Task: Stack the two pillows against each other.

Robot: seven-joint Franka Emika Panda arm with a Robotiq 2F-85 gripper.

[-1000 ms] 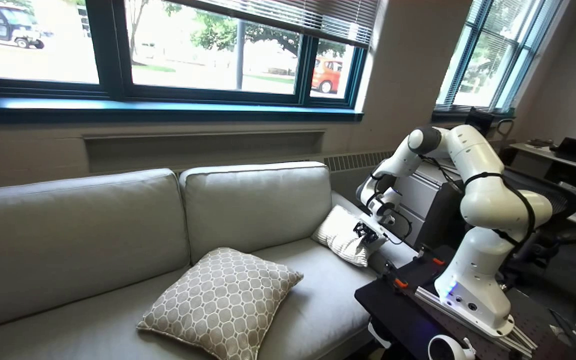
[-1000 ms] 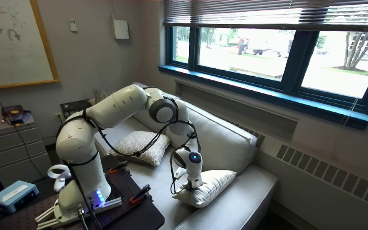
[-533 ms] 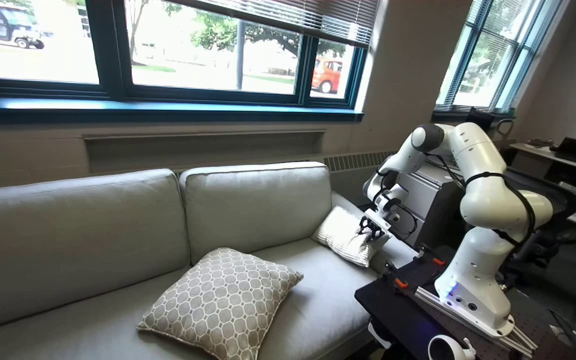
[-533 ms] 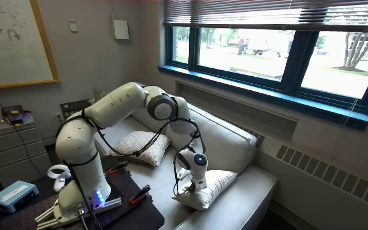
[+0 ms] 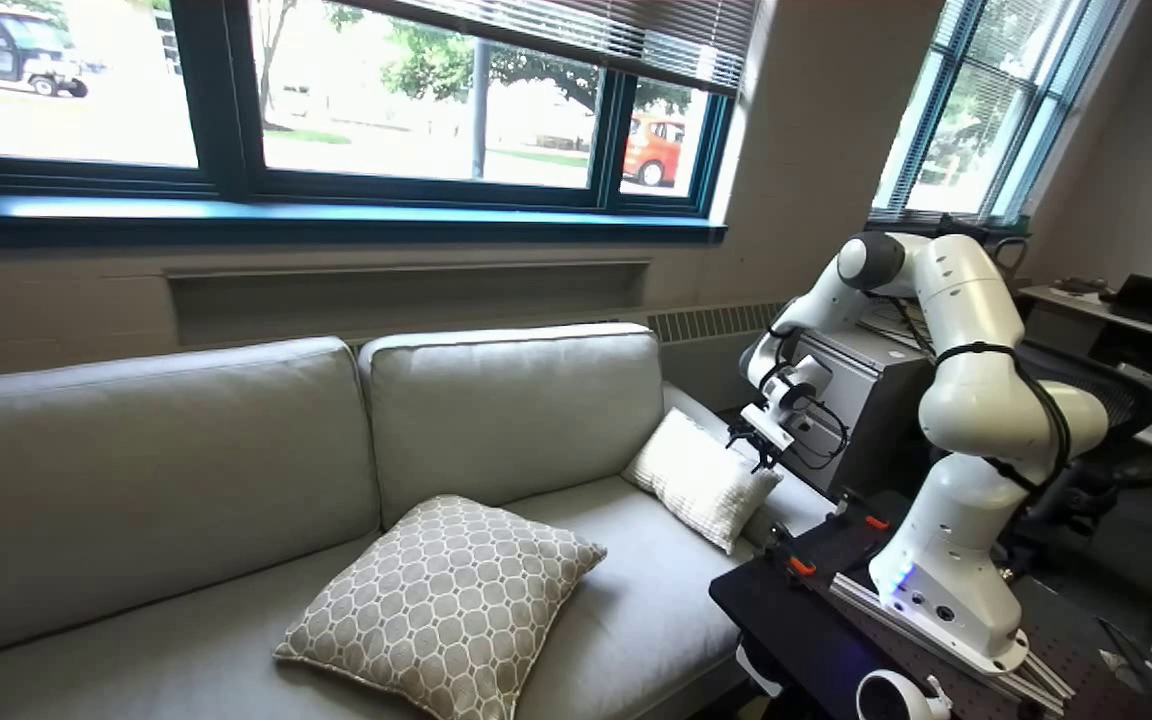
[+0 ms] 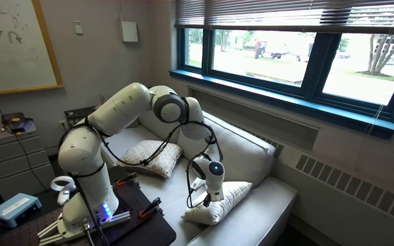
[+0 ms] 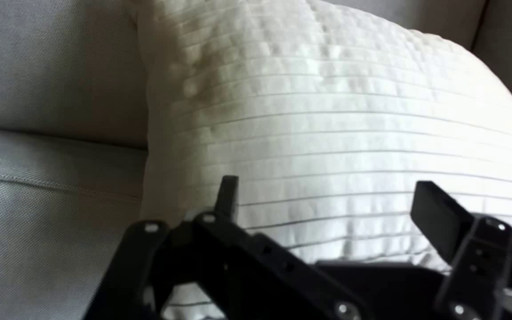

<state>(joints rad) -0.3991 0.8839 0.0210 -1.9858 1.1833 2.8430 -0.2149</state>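
Gripper (image 7: 329, 195) spread wide, cream pillow (image 7: 327, 120) just beneath it, contact unclear, lattice pillow (image 5: 446, 595) well apart from it in both exterior views; closing here might merely skid off the plump face if it meets no loose edge or fold.

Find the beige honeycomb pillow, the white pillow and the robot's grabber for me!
Beige honeycomb-patterned pillow (image 5: 446, 600): in an exterior view, on its patterned face.
White quilted pillow (image 7: 334, 133): wrist view, on its stitched face.
Robotiq gripper (image 7: 326, 192): wrist view, midway between its fingertips.
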